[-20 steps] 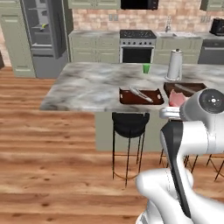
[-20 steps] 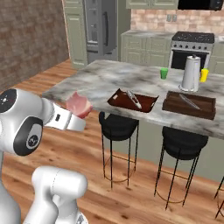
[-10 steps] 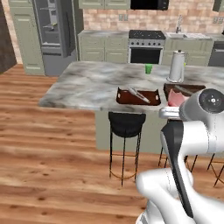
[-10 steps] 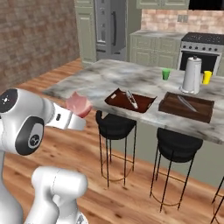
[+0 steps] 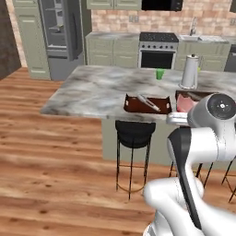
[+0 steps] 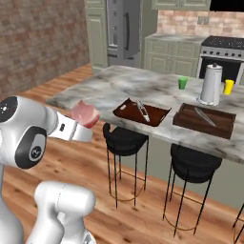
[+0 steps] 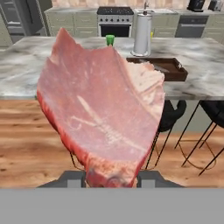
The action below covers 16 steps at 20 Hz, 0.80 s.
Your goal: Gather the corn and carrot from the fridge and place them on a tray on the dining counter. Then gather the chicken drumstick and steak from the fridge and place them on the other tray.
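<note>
Gripper (image 7: 111,178) clamped on steak (image 7: 100,109), slab filling centre of hand view. In right base view, steak (image 6: 85,112) at left-centre, well short of trays (image 6: 141,111) on dining counter (image 6: 105,88).

steak (image 7: 100,118) hiding gripper (image 7: 111,178) fingertips, well short of tray

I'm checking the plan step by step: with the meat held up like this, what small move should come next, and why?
Probably keep closing in on the counter and carry the steak, clamped in the gripper, toward a tray. The steak hangs short of the counter edge, above the floor, so letting go now would drop it.
</note>
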{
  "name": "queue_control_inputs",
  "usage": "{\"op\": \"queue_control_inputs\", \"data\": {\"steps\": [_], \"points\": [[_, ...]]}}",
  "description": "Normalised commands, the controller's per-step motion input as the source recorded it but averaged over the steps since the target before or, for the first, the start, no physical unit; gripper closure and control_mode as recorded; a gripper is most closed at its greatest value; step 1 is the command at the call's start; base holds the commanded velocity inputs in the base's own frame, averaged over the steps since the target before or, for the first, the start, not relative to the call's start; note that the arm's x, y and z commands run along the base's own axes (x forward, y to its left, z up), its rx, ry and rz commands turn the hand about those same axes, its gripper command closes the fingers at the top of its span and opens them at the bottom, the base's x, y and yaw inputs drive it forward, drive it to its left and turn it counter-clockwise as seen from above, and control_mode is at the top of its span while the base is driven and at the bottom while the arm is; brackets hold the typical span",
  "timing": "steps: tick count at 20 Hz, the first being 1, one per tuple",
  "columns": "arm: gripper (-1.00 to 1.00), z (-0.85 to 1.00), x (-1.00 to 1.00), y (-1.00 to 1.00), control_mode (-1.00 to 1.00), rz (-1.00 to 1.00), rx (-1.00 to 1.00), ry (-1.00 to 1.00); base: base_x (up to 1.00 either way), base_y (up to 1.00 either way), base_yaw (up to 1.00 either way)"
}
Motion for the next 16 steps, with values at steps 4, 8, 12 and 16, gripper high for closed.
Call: {"op": "queue_control_inputs", "data": {"steps": [4, 8, 12, 16], "points": [[1.0, 0.0, 0.0, 0.0, 1.0, 0.0, 0.0, 0.0, 0.28, -0.57, 0.06], [1.0, 0.0, 0.0, 0.0, 1.0, 0.0, 0.0, 0.0, 0.25, -0.55, 0.06], [1.0, 0.0, 0.0, 0.0, 1.0, 0.0, 0.0, 0.0, 0.31, -0.37, 0.06], [1.0, 0.0, 0.0, 0.0, 1.0, 0.0, 0.0, 0.0, 0.41, -0.08, 0.06]]}}
